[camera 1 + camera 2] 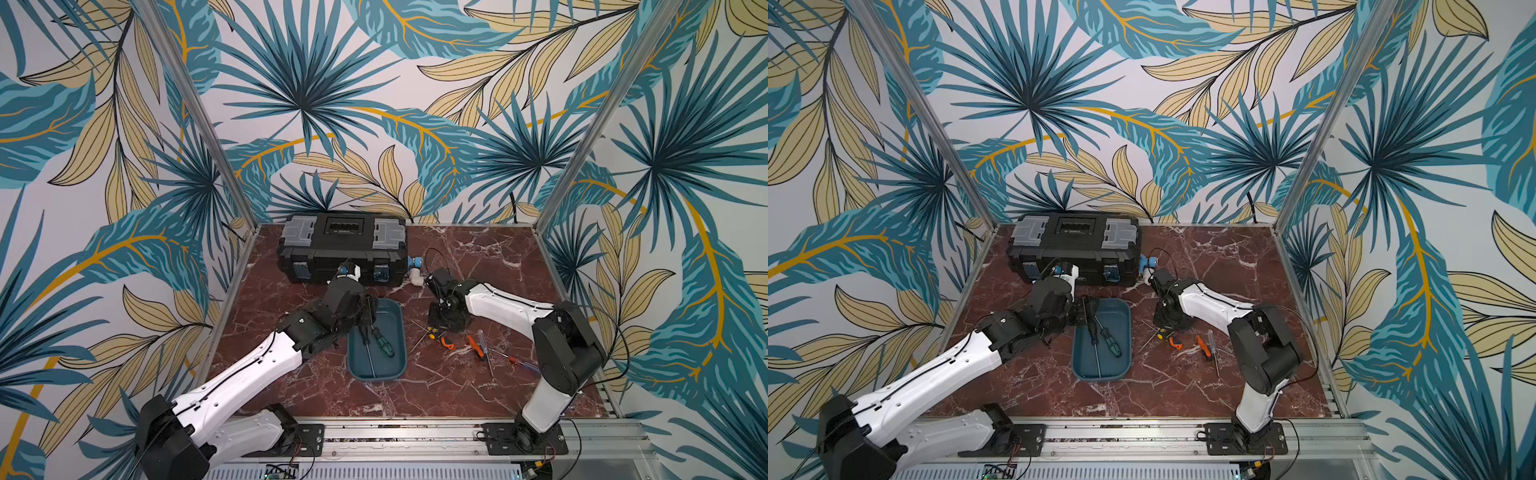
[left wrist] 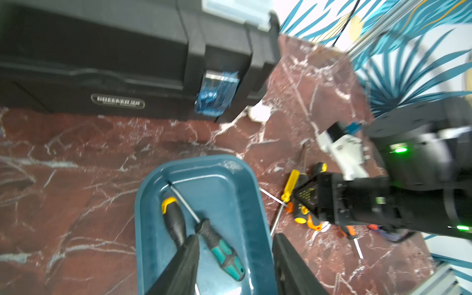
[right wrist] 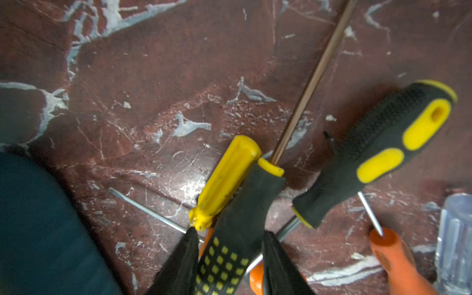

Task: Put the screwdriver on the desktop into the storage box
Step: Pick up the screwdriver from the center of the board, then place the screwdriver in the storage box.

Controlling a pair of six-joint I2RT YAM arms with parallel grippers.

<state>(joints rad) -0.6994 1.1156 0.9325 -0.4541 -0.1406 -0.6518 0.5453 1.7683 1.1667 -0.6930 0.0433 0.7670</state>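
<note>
The teal storage box (image 1: 400,328) (image 2: 258,204) lies mid-desktop (image 1: 478,257). Inside it rest a green-and-black screwdriver (image 1: 384,345) (image 2: 222,251) and a black one with a yellow cap (image 2: 173,219). My left gripper (image 1: 368,316) (image 2: 235,238) hangs open just above the box, its jaws wide with nothing between them. To the box's right, my right gripper (image 1: 442,326) (image 3: 229,232) is down in a pile of screwdrivers, open around a black handle with yellow dots (image 3: 245,217). That handle lies across a yellow-handled screwdriver (image 3: 224,181) on the desktop.
A black toolbox (image 1: 343,245) stands at the back, close behind the storage box. More screwdrivers lie right of the pile: a black-and-yellow handle (image 3: 378,153), orange handles (image 1: 473,345), a clear one (image 1: 482,338) and a red-and-blue one (image 1: 523,363). Aluminium rails edge the desktop.
</note>
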